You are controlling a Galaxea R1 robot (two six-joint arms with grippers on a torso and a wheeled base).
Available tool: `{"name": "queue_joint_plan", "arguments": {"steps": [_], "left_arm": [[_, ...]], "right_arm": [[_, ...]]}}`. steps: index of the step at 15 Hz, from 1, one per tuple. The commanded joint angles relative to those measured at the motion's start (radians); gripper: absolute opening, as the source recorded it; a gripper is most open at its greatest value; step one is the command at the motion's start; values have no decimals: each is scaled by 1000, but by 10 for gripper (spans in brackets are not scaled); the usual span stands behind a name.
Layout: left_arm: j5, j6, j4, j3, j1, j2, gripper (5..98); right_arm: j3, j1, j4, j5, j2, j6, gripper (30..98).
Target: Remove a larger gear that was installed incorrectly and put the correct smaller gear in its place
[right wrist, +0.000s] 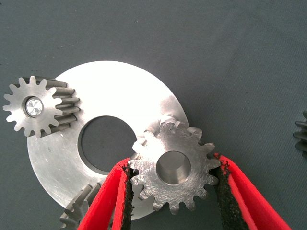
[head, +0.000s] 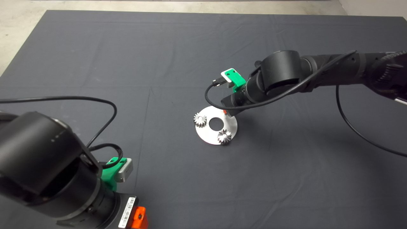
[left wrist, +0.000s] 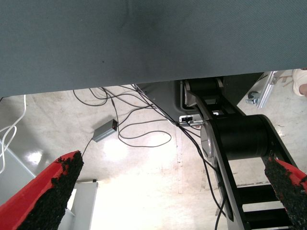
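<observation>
My right gripper hovers over the far right part of the round silver plate. In the right wrist view it is shut on the smaller gear, a grey gear with short blunt teeth and a round centre hole, held over the plate's rim; both pads touch its teeth. A pale short-toothed gear and a star-like long-toothed gear stand on the plate. I cannot tell whether the star-like one is the larger gear. My left gripper is parked at the lower left, open.
A sliver of another gear lies on the mat beside the plate, at the edge of the right wrist view. The plate has a round centre hole. The left wrist view shows floor, cables and the robot's base beyond the mat.
</observation>
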Motion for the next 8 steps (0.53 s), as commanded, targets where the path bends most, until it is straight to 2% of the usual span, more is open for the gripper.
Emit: {"name": "queue_joint_plan", "arguments": {"steps": [1, 3, 8], "left_arm": [[4, -5, -16, 15, -11, -4, 976], [2, -5, -16, 15, -11, -4, 976], [4, -5, -16, 15, -12, -3, 976]], "right_arm": [[-5, 24, -2, 1, 13, -5, 377], [-8, 17, -32, 0, 25, -6, 378], [-38, 9, -39, 0, 24, -9, 380]]}}
